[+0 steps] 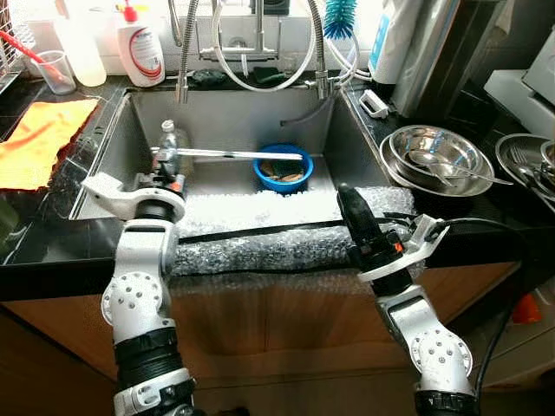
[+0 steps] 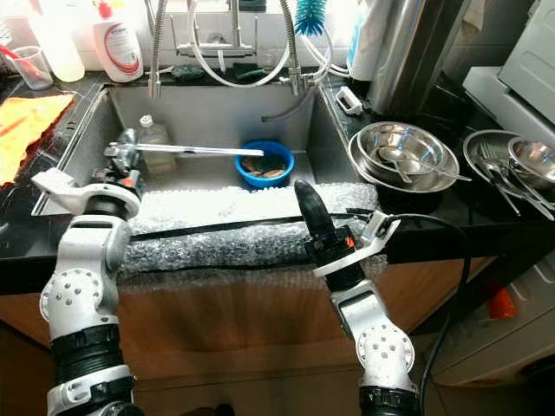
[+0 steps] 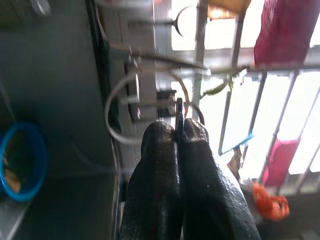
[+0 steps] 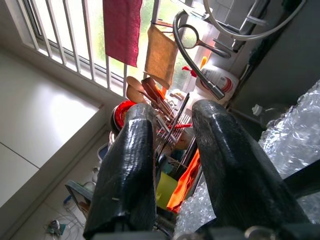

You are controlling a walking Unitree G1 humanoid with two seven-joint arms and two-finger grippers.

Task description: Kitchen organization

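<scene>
Labels: white pump bottle [image 1: 140, 45] with a red and white label is standing far left behind the sink [image 1: 334, 147]; text too small to read. No other writing legible.

Containers: blue bowl [image 1: 283, 168] is sitting on the sink floor, right of centre, holding brownish scraps. A small clear bottle [image 1: 170, 137] is standing at the sink's left side. A clear cup [image 1: 55, 71] is holding a red-handled tool at far left on the counter. Stacked steel bowls [image 1: 436, 157] are sitting on the counter right of the sink, with a spoon [image 1: 442, 165] lying in the top one. More steel dishes with forks are sitting at the far right edge.

Left gripper [image 3: 178, 131] is reaching over the sink's left side, fingers pressed together on a long thin metal utensil [image 1: 234, 154] that is extending right toward the blue bowl; what kind of utensil I cannot tell.

Right gripper [image 4: 175, 112] is hovering over the bubble wrap [image 1: 260, 227] that is covering the sink's near edge, fingers apart, holding nothing.

Orange cloth [image 1: 39, 139] is lying on the left counter.
</scene>
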